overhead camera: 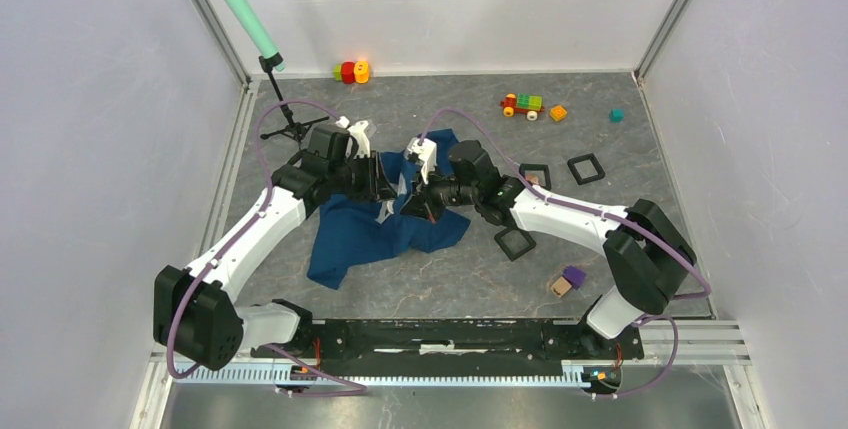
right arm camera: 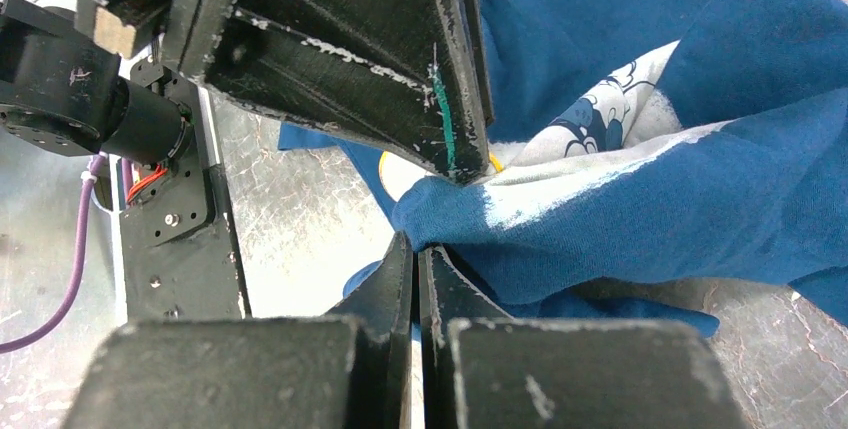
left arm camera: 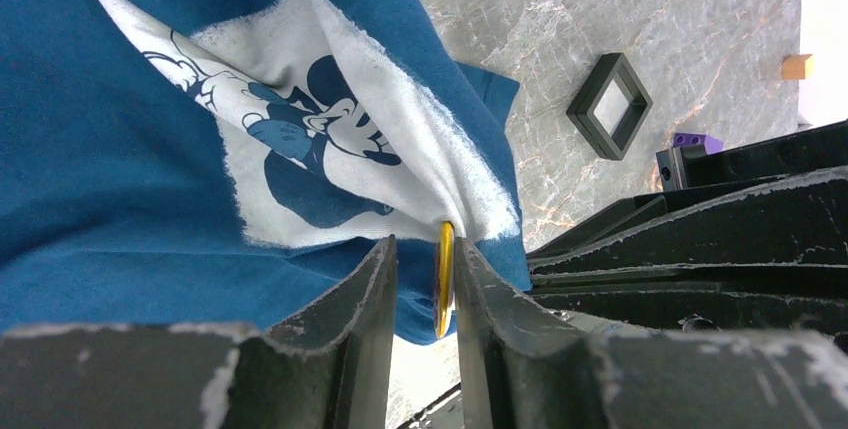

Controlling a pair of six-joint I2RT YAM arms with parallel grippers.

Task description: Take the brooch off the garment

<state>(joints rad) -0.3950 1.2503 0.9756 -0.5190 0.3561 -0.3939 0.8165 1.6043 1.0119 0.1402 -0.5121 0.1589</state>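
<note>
The dark blue garment lies crumpled mid-table, and its white mouse print shows in the left wrist view. A gold brooch sits edge-on at the edge of the print. My left gripper straddles the brooch. The brooch rests against the right finger, and a gap with blue cloth behind it separates it from the left finger. My right gripper is shut on a fold of the garment, just below the left gripper's fingers. Both grippers meet over the garment in the top view, the left and the right.
Black square frames lie to the right of the garment. A purple block and a wooden block sit near the right arm. A toy train, small blocks and a green pole on a tripod stand at the back.
</note>
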